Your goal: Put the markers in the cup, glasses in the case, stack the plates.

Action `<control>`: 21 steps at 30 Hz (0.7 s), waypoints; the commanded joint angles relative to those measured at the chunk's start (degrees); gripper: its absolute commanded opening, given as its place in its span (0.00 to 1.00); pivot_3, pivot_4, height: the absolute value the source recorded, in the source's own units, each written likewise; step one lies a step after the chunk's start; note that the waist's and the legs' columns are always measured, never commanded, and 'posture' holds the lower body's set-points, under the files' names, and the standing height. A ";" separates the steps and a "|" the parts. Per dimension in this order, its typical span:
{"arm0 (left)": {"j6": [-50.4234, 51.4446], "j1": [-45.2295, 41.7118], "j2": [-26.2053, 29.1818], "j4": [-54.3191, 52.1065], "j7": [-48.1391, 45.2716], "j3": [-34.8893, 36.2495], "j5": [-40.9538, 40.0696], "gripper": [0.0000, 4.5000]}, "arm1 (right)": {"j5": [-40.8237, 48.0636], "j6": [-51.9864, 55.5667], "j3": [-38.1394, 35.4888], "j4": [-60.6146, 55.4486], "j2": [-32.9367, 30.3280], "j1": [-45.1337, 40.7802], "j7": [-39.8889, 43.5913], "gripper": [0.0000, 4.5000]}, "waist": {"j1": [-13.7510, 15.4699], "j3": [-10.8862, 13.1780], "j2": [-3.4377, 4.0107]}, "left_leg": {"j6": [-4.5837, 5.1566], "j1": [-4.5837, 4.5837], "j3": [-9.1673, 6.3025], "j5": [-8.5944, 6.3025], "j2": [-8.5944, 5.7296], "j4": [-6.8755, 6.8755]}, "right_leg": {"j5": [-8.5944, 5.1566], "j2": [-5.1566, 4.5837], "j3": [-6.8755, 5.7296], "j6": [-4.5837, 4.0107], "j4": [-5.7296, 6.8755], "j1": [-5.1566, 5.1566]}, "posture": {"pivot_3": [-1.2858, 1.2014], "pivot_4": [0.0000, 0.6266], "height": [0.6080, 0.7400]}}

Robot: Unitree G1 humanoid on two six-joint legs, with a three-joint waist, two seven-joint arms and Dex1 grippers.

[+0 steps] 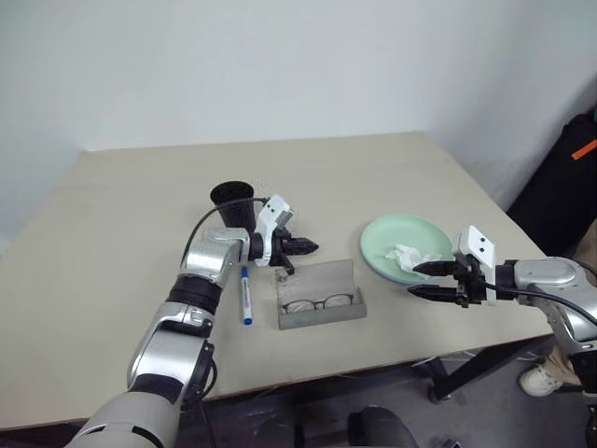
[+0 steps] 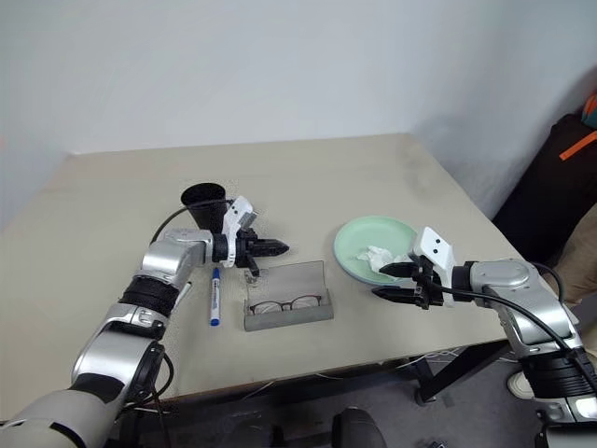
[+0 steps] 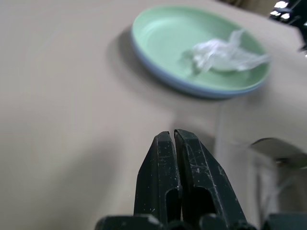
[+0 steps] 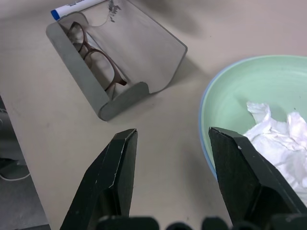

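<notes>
The black cup stands upright at mid-table. A blue-capped marker lies flat on the table in front of it. To the marker's right the grey case lies open, and the glasses rest inside it. My left gripper is shut on nothing, beside the cup and just above the raised lid's far left corner. The mint green plate sits on the light blue plate. My right gripper is open and empty at the plates' near right edge.
A crumpled white tissue lies on the green plate. The table's front edge runs close in front of the case and my right gripper. A dark bag with an orange strap stands beyond the table's right side.
</notes>
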 commanded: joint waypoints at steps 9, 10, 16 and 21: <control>0.73 -0.13 0.78 -5.71 -7.59 -5.23 2.14 0.00 | 0.99 1.09 -1.54 -2.56 0.20 -0.30 -1.38 0.57 | 0.01 -0.01 0.01 | 0.01 0.00 0.02 -0.01 -0.02 0.00 | 0.00 0.01 0.02 0.00 -0.01 0.00 | 0.52 0.00 1.00; 1.73 0.62 1.37 -7.96 -8.95 -5.85 1.83 0.00 | 0.99 1.18 -1.55 -2.60 0.20 -0.27 -1.46 0.57 | 0.01 -0.02 0.01 | 0.01 0.00 0.02 -0.01 -0.02 0.00 | 0.00 0.01 0.03 0.00 -0.01 0.00 | 0.52 0.00 1.00; 6.18 3.55 4.30 -17.44 -12.47 -7.86 0.93 0.00 | 0.93 1.42 -1.39 -2.47 0.25 -0.43 -1.72 0.57 | 0.01 -0.02 0.01 | 0.02 0.02 0.03 -0.02 0.04 0.00 | -0.01 0.00 0.06 0.00 0.00 0.01 | 0.52 0.00 1.00; 9.43 6.25 7.09 -25.11 -14.25 -9.26 0.19 0.00 | 0.79 1.47 -1.18 -2.23 0.39 -0.71 -1.79 0.57 | -0.14 -0.01 0.01 | 0.04 0.04 0.05 -0.02 0.06 0.00 | 0.00 0.01 0.10 0.00 0.02 0.00 | 0.52 0.00 1.00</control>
